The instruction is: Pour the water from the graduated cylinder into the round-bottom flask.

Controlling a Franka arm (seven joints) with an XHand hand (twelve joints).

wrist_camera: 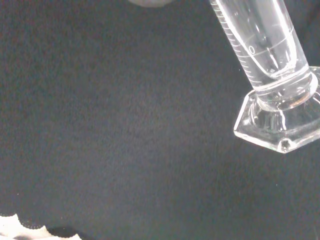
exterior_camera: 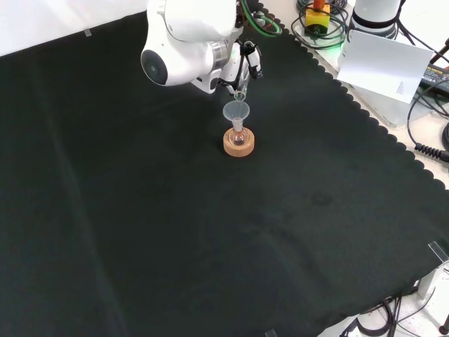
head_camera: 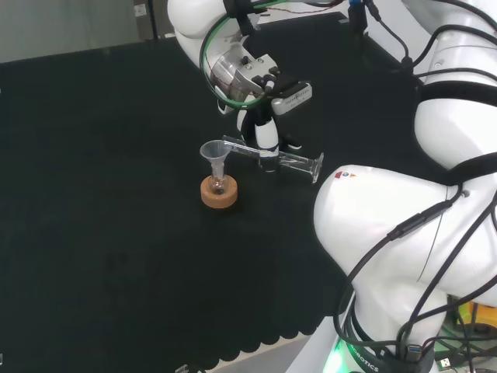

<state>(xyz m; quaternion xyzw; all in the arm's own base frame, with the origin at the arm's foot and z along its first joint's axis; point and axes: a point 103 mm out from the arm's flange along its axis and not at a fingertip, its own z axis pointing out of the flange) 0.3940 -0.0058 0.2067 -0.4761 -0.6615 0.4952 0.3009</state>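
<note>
Tabletop (head_camera: 93, 194): covered by black cloth. In the head view its scalloped near edge runs along the bottom, and wide bare cloth lies to the left of and in front of the work area. In the front view the scalloped edge runs down the right side, with cables and a white box beyond it; the lower half of the cloth is open.

Flask (head_camera: 219, 186): small, round-bottomed, clear, seated upright in a cork ring (head_camera: 219, 194) near the middle of the cloth. A clear funnel (head_camera: 213, 153) stands in its neck. Contents of the flask cannot be judged.

Cylinder (head_camera: 283, 159): clear, graduated, held off the cloth and tipped close to level. In the head view its spout end lies at the funnel's rim and its six-sided foot (wrist_camera: 280, 122) points right, toward the arm's links. The wrist view shows printed marks on the tube; no clear water level can be made out.

Hand (head_camera: 266, 138): fingers curled round the cylinder's middle, just right of the funnel in the head view.
</note>
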